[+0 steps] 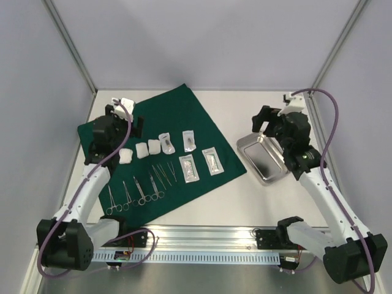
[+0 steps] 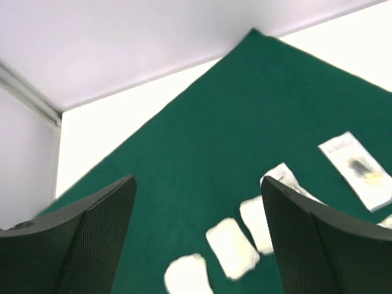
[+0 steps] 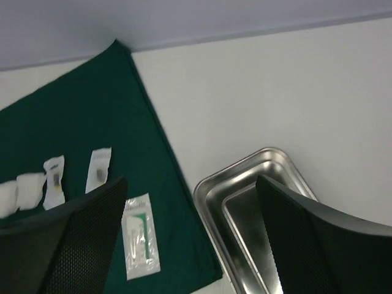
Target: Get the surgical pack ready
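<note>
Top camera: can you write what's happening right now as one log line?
left gripper: open, over green cloth | right gripper: open, near steel tray | instruments, gauze, pouches: on cloth

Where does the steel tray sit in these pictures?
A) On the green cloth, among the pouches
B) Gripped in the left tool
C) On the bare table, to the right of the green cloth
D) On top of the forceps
C: the steel tray rests on the bare table, apart from the right edge of the green cloth; the right wrist view shows a gap between them.
</note>
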You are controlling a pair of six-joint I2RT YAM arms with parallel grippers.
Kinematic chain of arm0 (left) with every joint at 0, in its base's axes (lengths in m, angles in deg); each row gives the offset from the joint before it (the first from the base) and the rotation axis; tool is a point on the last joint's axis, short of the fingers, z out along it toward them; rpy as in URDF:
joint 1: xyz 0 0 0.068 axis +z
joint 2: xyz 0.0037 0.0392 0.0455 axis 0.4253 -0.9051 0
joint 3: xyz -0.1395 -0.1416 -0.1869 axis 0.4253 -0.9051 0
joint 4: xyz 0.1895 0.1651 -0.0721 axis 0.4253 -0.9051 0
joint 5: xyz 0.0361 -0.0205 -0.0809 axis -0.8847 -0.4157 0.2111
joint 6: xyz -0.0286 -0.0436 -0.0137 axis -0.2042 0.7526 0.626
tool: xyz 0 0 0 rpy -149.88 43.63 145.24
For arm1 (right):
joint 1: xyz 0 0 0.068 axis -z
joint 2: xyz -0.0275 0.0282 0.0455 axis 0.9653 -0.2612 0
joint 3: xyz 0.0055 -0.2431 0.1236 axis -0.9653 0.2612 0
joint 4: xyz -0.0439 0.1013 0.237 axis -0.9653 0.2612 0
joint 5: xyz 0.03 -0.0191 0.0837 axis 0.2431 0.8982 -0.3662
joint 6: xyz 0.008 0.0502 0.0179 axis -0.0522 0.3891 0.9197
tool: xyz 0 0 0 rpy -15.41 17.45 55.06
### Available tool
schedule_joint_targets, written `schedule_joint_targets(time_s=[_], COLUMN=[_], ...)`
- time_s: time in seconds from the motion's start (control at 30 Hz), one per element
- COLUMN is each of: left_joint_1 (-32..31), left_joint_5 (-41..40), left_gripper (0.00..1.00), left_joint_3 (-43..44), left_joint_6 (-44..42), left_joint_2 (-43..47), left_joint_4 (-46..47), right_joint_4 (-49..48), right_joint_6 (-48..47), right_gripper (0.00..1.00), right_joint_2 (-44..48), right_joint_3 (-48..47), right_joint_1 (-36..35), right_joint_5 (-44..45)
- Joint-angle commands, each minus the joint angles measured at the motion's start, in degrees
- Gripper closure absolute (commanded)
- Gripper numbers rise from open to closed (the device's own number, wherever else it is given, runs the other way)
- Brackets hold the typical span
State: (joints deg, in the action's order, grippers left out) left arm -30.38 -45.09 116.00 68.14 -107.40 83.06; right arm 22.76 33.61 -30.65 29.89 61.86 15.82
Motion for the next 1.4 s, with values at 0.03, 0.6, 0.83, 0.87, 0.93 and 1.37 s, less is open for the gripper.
schedule_joint_targets(time_s=[0.03, 0.6, 0.83, 0.87, 0.93, 1.37], left_joint_1=[0.2, 19.07, 23.05, 22.97, 23.05, 22.97], left_joint_5=[8.97, 2.74, -0.68, -0.6, -0.34, 2.56], left_gripper=[0.09, 0.1, 0.11, 0.11, 0.11, 0.12], left_joint_3=[12.51, 10.95, 7.87, 7.61, 7.52, 7.43], left_joint_6=[-6.27, -16.2, -15.69, -15.42, -15.07, -14.02], left_joint_2=[0.8, 2.47, 0.27, 0.54, 0.8, -0.08], left_joint_4=[-40.16, -67.86, -63.02, -62.84, -62.49, -62.92], right_joint_4=[20.89, 21.49, 24.41, 24.76, 25.9, 26.35], right_joint_6=[4.02, 9.21, 7.01, 6.31, 5.69, 5.34], right_gripper=[0.13, 0.66, 0.55, 0.52, 0.48, 0.56], right_joint_2=[-2.34, -39.76, -56.99, -59.36, -61.48, -69.05], right_joint_3=[-2.78, -25.96, -40.3, -41.27, -43.64, -46.99], right_joint_1=[-8.87, -42.37, -44.57, -44.57, -44.66, -44.93], right_joint_5=[-1.72, 7.86, 5.42, 4.89, 2.96, 2.16])
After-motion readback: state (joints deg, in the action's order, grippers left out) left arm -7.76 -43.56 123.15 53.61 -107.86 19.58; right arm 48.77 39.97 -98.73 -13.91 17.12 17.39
